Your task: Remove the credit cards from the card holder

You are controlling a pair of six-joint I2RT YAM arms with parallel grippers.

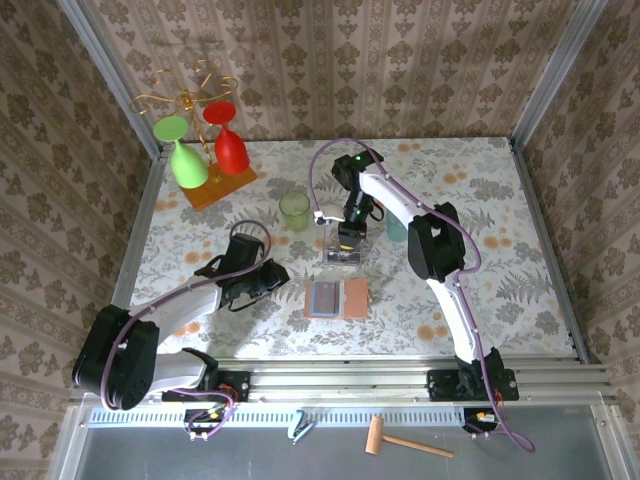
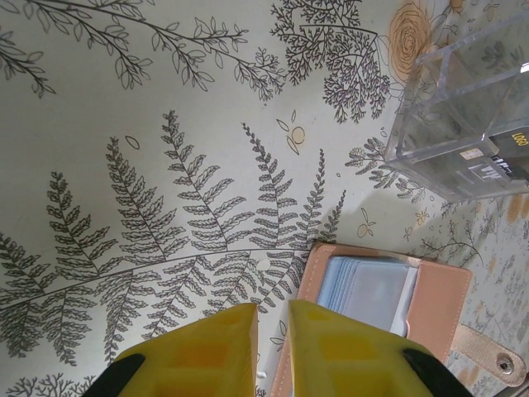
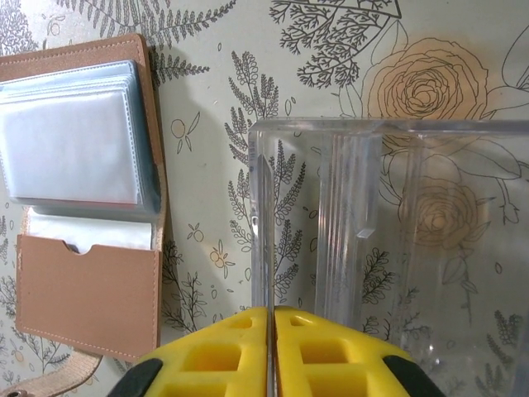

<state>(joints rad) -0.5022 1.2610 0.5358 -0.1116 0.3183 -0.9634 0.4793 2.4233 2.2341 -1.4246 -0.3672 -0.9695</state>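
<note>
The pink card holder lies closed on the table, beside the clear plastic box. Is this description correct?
One detail is wrong: the card holder is open, not closed. The right wrist view shows it spread flat with its inside facing up. The rest holds: it lies on the table, beside the clear plastic box.

A: Top cam?
B: High, behind rig, looks down on whole table [image 1: 500, 200].
A: Wrists?
B: Both v. close, facing tabletop. All 3 share card holder [image 1: 337, 298] [image 2: 438, 298] [image 3: 91, 298] + clear box [image 1: 342, 243] [image 2: 463, 107] [image 3: 388, 240].
</note>
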